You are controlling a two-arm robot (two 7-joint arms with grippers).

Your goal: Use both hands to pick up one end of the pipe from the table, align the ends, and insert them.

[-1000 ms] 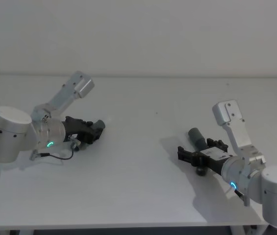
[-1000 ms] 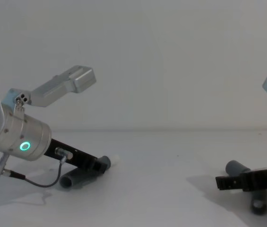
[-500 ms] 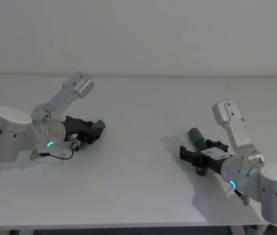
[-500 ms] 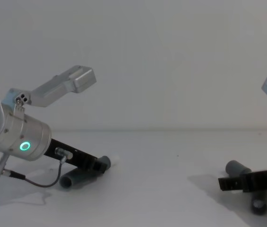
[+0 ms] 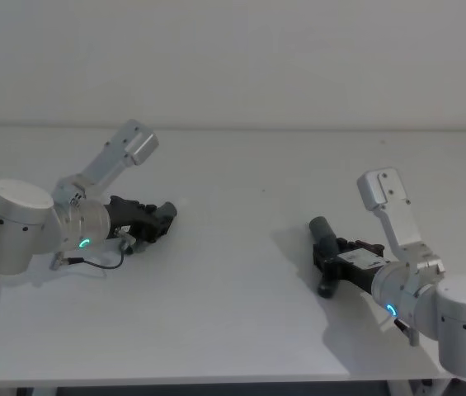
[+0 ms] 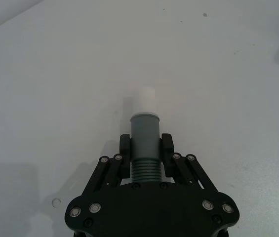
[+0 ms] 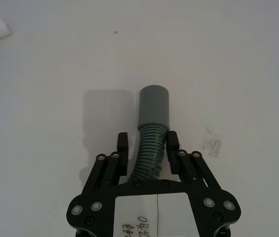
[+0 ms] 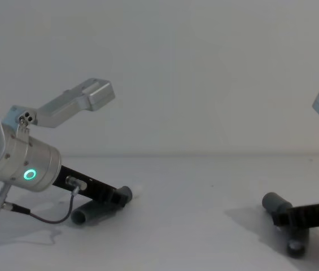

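White worktop runs out flat under both my arms, with a bare pale wall behind.

Nearest in, my left gripper is pressed in on the grey cuff of the left hose piece. The cuff's end and the white tip stick out straight ahead of the fingertips, low over the worktop.

My right gripper is closing on the ribbed neck of the right hose piece. The wide cuff sits just beyond the fingertips, and the bent tail runs back under my palm. Whether this piece is off the surface yet I cannot tell.

Farther out, the two ends are well apart across the worktop and do not face each other.

By my reckoning the grasping is done on the left and still under way on the right. Lifting, turning the white tip to the wide cuff, bringing them together and pushing in are all left.

Against a second ago, and half a second ago, my right fingers have gone from spread wide on either side of the piece to drawing in on it. The piece has shifted a little with them. My left arm and its piece look unchanged.
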